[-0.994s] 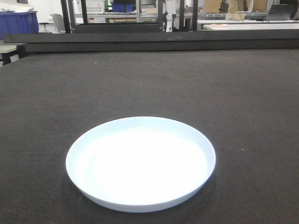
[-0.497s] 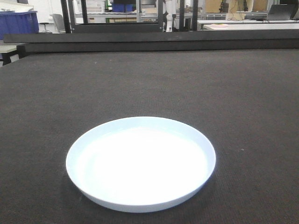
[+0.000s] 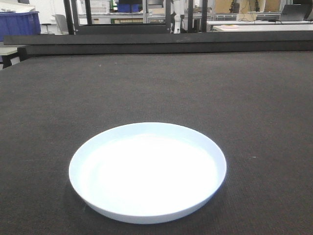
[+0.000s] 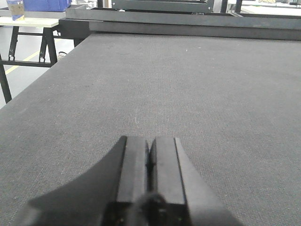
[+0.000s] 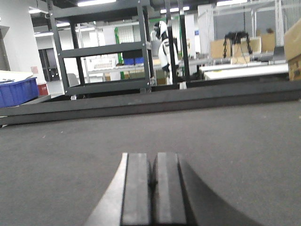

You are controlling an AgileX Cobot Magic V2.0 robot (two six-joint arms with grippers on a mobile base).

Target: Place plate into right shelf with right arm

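Both pairs of jaws are pressed together with nothing between them. The left gripper [image 4: 149, 153] shows its two black fingers flat against each other, only a thin seam between them, well above the dark woven table covering [image 4: 197, 80]. The right gripper [image 5: 154, 172] looks the same in its own wrist view, with its fingers closed face to face well above the same dark surface. Neither gripper touches the plate [image 3: 147, 171], and neither wrist view shows it. The plate appears only in the front view, lying flat and right side up on the table covering near the table's front edge, a little left of centre. It is white and glossy with a low upturned rim, its inside is bare, and it casts a faint shadow around its base. A long dark raised rail [image 3: 156, 43] runs along the far edge of the table. Beyond it, the right wrist view shows a dark grey metal rack [image 5: 106, 49] with horizontal shelves, and a blue crate [image 5: 18, 92] off to the left. Further back there are light-coloured benches and shelving, too small and blurred to make out in detail.
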